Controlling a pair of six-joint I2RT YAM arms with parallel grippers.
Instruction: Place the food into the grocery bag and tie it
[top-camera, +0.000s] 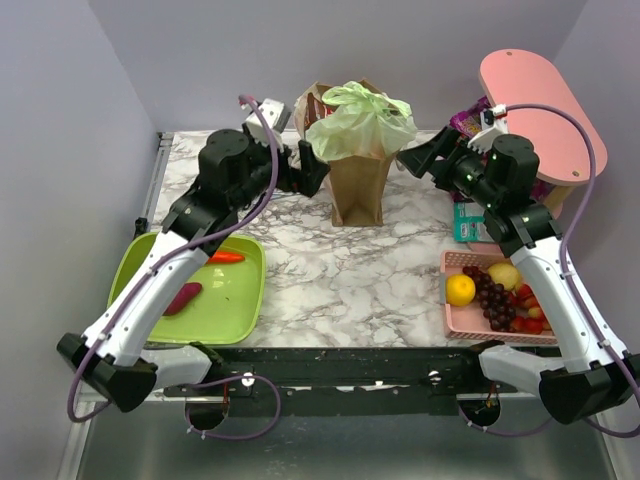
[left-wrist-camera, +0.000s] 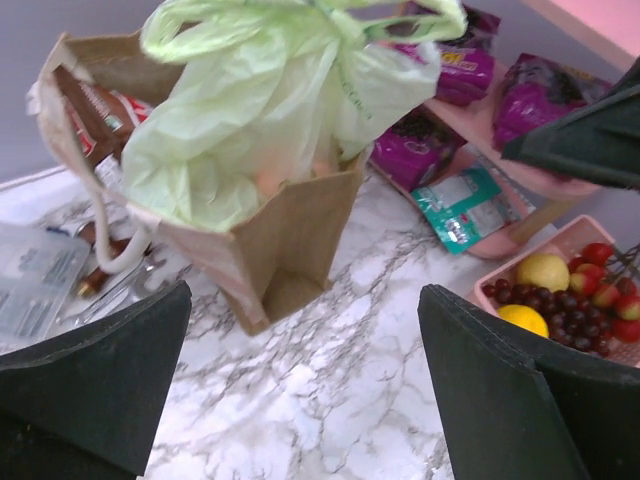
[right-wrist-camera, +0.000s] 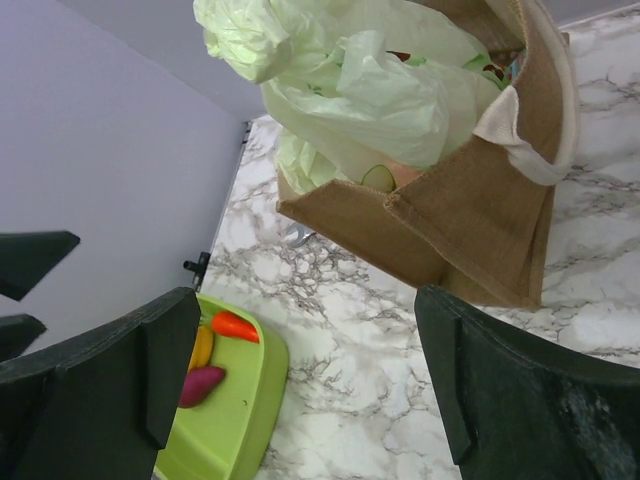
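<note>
Marble tabletop (top-camera: 330, 290) carries an upright brown paper bag (top-camera: 360, 200), the pale green grocery bag (top-camera: 362, 125) bulging from its top. Left gripper (top-camera: 316, 176) and right gripper (top-camera: 408, 160) flank it, jaws spread wide, grasping nothing.

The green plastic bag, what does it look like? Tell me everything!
The green plastic bag is thin, crinkly and pale, so see-through that blurry orange shapes show inside. It is full and puffy. Its handles look gathered into a knot on top, with loops sticking out. It sits in the open mouth of the brown bag, bulging above the rim. A red-and-brown packet touches it, and so does that brown bag, standing at the back of the marble table.
</note>
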